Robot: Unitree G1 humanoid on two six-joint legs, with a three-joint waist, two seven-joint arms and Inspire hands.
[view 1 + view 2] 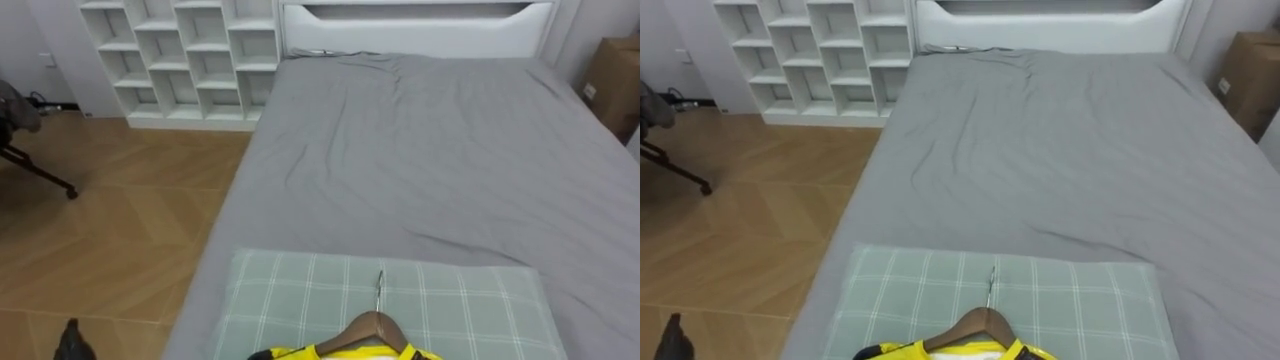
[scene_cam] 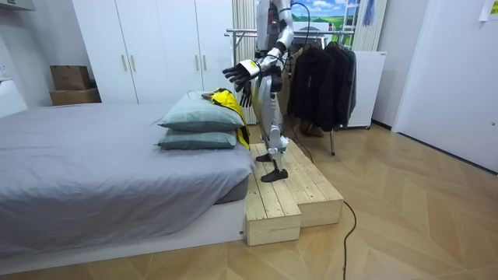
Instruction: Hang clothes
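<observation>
Yellow garment [image 1: 345,352] on brown wooden hanger [image 1: 376,328] lies on green checked pillow [image 1: 300,290] at near end of grey bed [image 1: 430,150]. I see left hand [image 2: 236,72] above garment, fingers spread, empty. Right hand [image 2: 246,95] just below, fingers hanging loose. Robot stands on pale wooden platform [image 2: 288,198] beside bed.

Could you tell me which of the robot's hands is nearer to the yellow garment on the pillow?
Right, it seems: the right hand hangs low, just beside the yellow garment on the pillow. The left hand is held higher, above the garment.
</observation>
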